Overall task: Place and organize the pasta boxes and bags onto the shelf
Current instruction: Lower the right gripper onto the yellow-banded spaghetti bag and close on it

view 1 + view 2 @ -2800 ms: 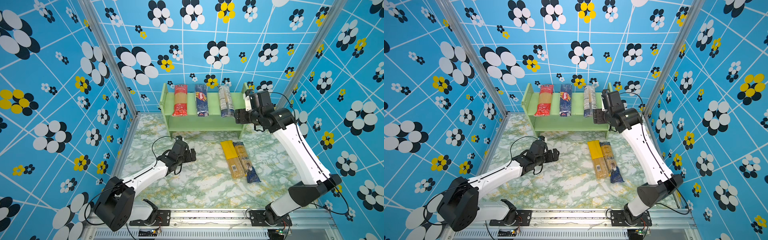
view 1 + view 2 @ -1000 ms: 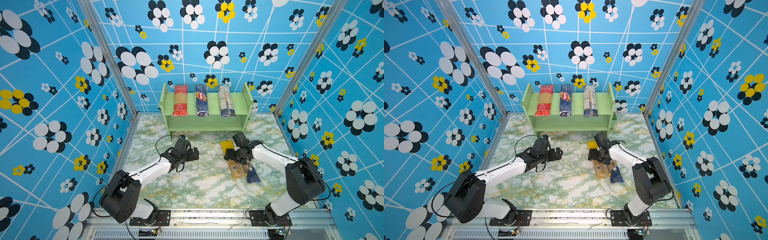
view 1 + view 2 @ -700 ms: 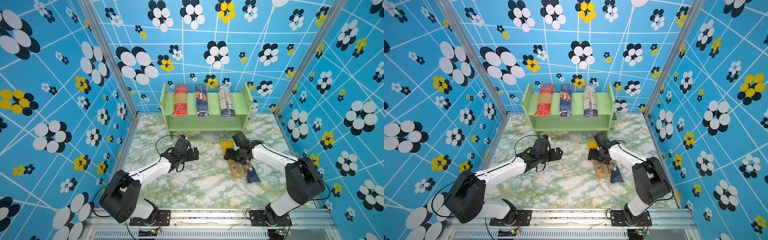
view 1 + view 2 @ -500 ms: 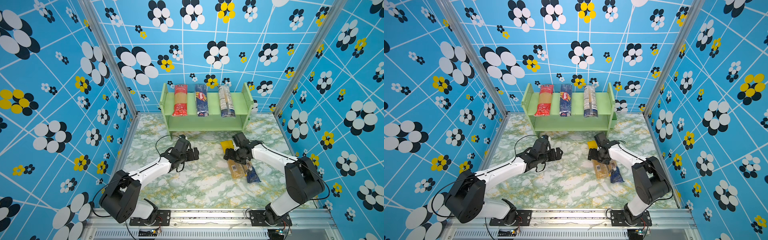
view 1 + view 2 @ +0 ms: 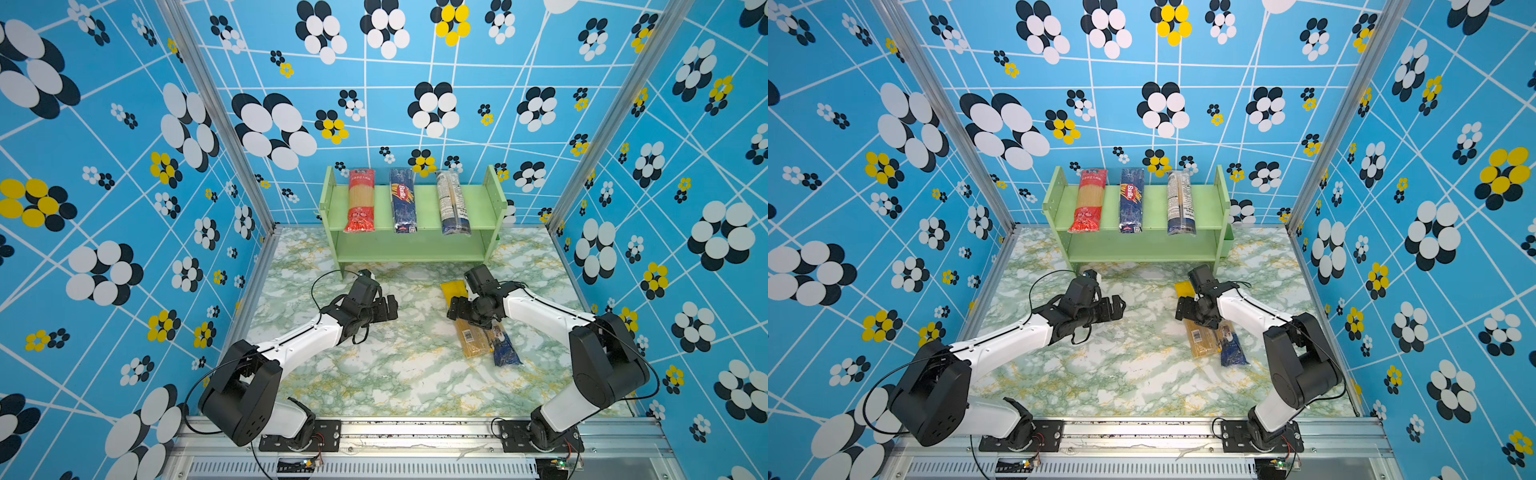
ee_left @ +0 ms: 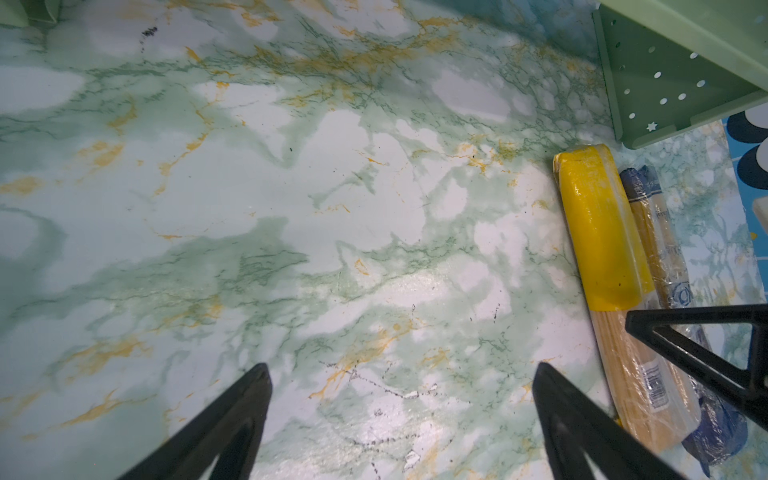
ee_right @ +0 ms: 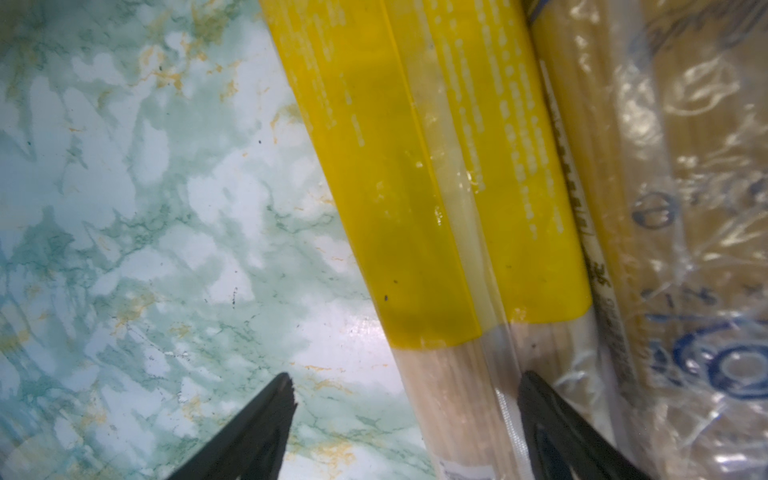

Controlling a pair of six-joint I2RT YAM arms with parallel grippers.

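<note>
The right claw (image 7: 407, 376) is spread open above the left edge of the yellow-topped spaghetti bag (image 7: 415, 166); the left claw (image 6: 401, 370) is open and empty. Only that bag should be pinched, with the adjoining clear bag (image 7: 685, 208) left out.

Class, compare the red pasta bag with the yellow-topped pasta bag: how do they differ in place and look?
The red bag lies on the upper tier of the shelf; the yellow-topped bag lies on the table. The red bag is red at both ends; the yellow-topped bag is yellow at one. Both are long spaghetti packs.

Five spaghetti packs (image 5: 360, 203), one shelf (image 5: 482, 203), two robot arms (image 5: 307, 336)
</note>
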